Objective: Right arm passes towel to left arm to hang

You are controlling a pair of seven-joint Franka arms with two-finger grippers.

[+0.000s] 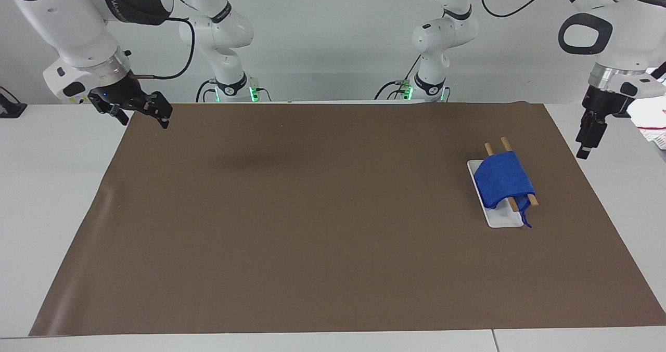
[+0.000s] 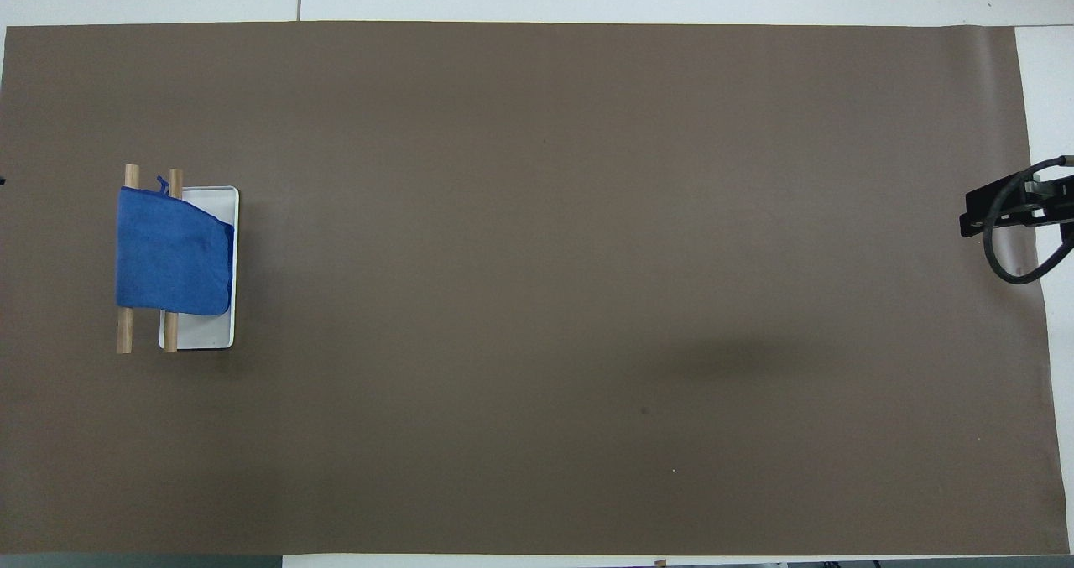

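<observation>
A white counter (image 1: 41, 196) carries a broad brown rectangular paper mat (image 1: 322, 227). A small white rack base with two wooden rods (image 1: 503, 218) stands on the mat toward the left arm's end.
</observation>
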